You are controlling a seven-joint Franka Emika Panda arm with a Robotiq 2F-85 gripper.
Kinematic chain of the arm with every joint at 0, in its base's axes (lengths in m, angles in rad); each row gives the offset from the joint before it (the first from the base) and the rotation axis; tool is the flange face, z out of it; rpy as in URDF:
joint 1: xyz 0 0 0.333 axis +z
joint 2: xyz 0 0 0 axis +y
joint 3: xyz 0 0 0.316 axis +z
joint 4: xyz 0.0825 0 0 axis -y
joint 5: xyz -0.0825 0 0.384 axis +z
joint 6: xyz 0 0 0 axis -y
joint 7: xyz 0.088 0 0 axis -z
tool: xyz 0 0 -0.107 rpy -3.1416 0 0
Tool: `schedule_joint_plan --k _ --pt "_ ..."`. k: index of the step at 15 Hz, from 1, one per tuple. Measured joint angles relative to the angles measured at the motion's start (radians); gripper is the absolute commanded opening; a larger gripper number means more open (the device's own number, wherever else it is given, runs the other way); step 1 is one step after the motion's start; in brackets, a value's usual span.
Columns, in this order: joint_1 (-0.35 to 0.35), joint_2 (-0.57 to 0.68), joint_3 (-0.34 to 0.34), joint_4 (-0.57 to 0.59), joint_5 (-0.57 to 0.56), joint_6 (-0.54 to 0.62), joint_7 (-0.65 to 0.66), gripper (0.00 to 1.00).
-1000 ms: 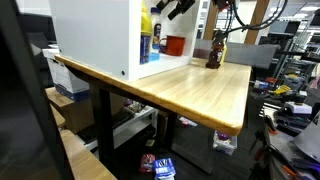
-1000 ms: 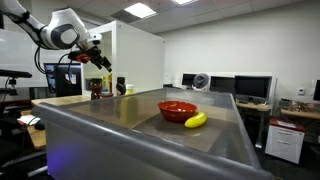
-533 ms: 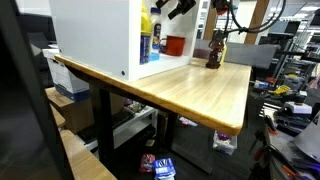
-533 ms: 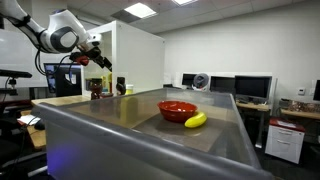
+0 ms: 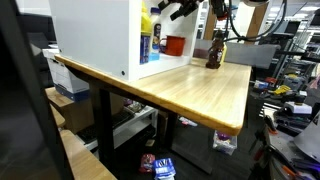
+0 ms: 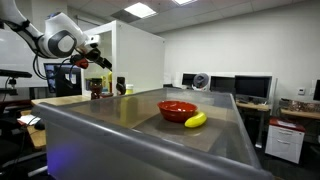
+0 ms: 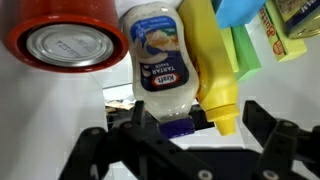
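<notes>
You're in an open lab room, at a wooden table (image 5: 195, 90) that carries a white cabinet (image 5: 95, 35). In the wrist view, the cabinet's shelf reads from the left: a red mug with a metal can (image 7: 68, 40) inside it, then a white sauce bottle (image 7: 160, 60) standing with its purple cap on top, and a yellow squeeze bottle (image 7: 215, 70) just beside it. Green and blue packs (image 7: 245, 45) and a yellow box (image 7: 290, 25) sit at the right edge. Your gripper (image 7: 185, 150) is spread wide and holds nothing. The sauce bottle's cap sits nearer the left finger than the right, apart from both. In an exterior view, a brown bottle (image 5: 214, 50) stands on the table to the right of the cabinet.
</notes>
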State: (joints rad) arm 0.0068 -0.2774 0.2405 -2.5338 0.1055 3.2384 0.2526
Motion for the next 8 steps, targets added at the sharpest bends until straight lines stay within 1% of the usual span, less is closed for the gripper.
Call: schedule_joint_plan --k 8 --pt "-0.108 -0.001 0.127 0.002 0.0 0.031 0.0 1.0"
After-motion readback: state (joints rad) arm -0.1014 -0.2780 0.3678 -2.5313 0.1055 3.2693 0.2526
